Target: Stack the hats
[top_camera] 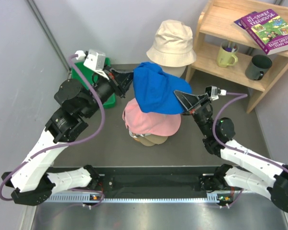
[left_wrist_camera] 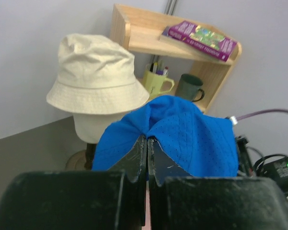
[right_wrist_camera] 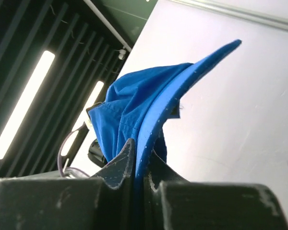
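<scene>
A blue baseball cap (top_camera: 156,88) hangs in the air between my two grippers, just above a pink cap (top_camera: 151,122) that lies on top of a tan cap (top_camera: 151,140). My left gripper (top_camera: 128,79) is shut on the blue cap's left edge (left_wrist_camera: 182,134). My right gripper (top_camera: 182,99) is shut on its brim (right_wrist_camera: 182,91) at the right. A cream bucket hat (top_camera: 172,43) sits on a head form at the back; it also shows in the left wrist view (left_wrist_camera: 96,74). No white cap shows.
A wooden shelf (top_camera: 230,33) stands at the back right with a purple book (top_camera: 266,29), a yellow-green mug (top_camera: 226,56) and a dark mug (top_camera: 258,67). A green bin (top_camera: 86,76) sits at the left behind my left arm.
</scene>
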